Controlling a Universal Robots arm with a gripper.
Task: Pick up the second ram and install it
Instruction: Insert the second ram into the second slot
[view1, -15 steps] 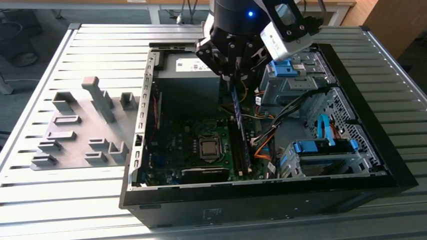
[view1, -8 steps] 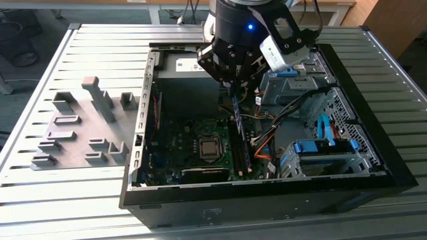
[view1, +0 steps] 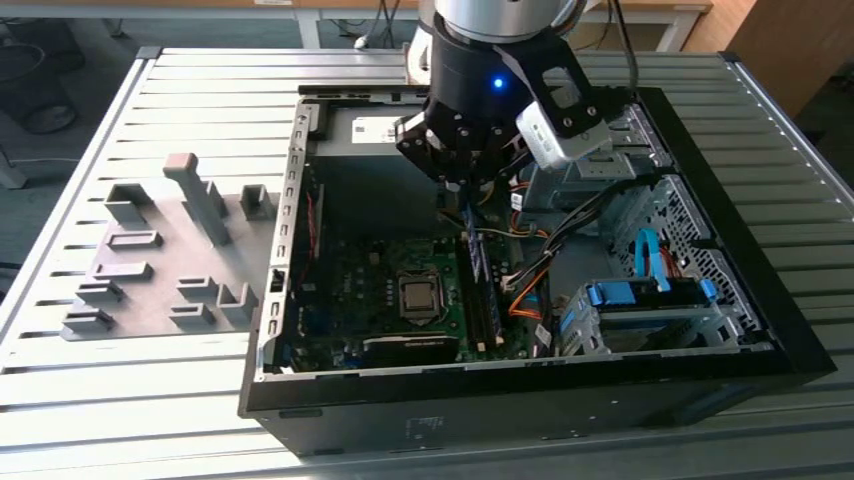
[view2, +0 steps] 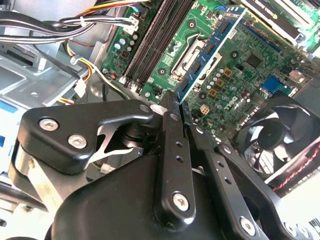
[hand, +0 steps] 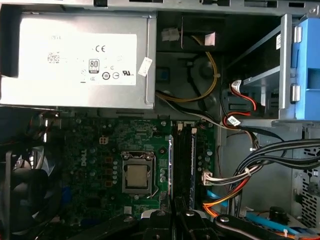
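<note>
Gripper (view2: 176, 111) pinches the second ram (view2: 210, 50) edge-on over the motherboard (hand: 105, 150), just beside the memory slots (hand: 187, 160) inside the computer case (view1: 747, 330). To seat it well: keep the stick upright, line it along an empty slot, press evenly. Which slot it's over, and whether the slot latches are open, is hidden behind the fingers
</note>
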